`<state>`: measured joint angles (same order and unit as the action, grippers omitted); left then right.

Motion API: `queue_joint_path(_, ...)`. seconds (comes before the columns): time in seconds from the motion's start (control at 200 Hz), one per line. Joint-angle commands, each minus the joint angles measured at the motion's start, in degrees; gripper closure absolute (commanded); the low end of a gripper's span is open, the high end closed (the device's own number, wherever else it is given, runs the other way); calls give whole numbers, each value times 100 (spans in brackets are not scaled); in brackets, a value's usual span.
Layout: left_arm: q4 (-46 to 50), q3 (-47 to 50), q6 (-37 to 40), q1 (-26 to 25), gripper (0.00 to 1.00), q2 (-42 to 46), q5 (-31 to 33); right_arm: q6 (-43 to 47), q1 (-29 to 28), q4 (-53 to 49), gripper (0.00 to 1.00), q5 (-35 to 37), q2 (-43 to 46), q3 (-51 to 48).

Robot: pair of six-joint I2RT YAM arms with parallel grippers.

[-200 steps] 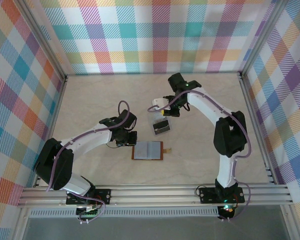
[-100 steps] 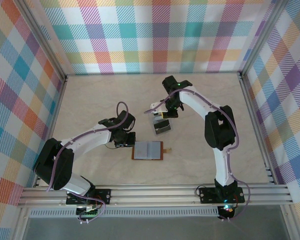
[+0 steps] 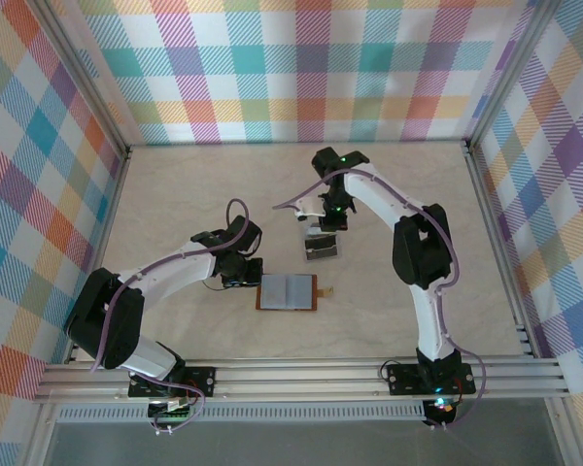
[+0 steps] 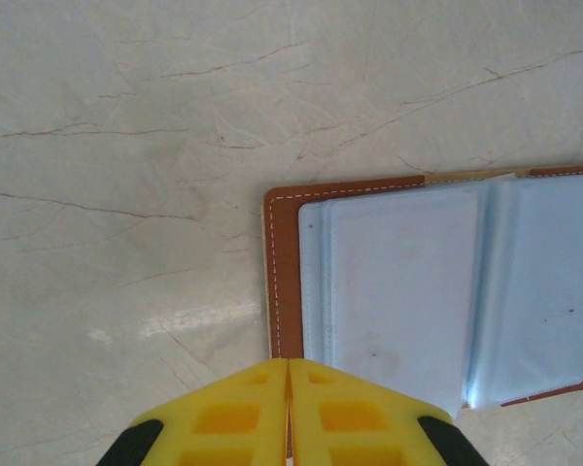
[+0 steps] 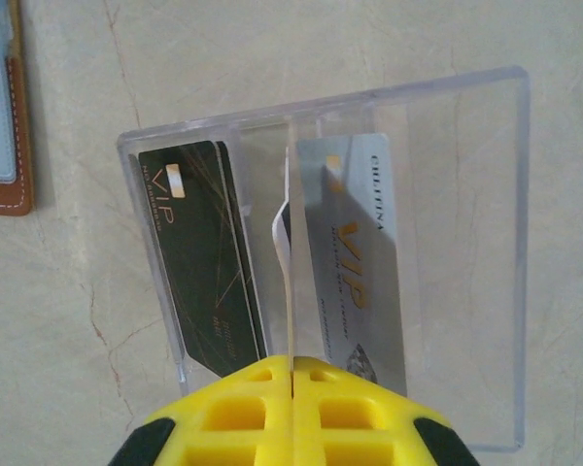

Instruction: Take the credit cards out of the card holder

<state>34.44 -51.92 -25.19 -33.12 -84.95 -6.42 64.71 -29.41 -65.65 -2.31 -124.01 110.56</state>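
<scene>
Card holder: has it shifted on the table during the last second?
No. The card holder lies open in the same spot as before, with the same gap to the near metal rail.

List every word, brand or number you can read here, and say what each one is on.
"VIP", gold, on the dark card in the tray.
"VIP", large gold, on the grey card.
"CILLITIA" or similar, along the grey card's edge; letters unsure.
Small print on both cards: too blurred.
White card in the right gripper: edge-on, nothing readable.
Wallet: no text.
</scene>
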Motion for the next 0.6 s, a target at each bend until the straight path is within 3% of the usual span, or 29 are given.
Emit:
queue_joint_path(0.0, 173, 37, 138, 76, 90, 231, -46, -362, -105, -495, 100, 105, -185, 132)
queue_joint_path(0.08, 186, 48, 140, 91, 90, 271, -53, -256, -199, -420, 100, 109, -234, 132)
queue_joint_path(0.165, 195, 43, 146, 104, 90, 276, -53, -274, -239, -230, 81, 57, -275, 227)
queue_joint_path(0.275, 204, 29, 112, 113, 90, 293, -57, -364, -259, 180, 70, 285, -198, 247)
queue_joint_path(0.595, 248, -29, 111, 122, 90, 286, -131, -596, -258, 1661, 63, 696, 782, -783)
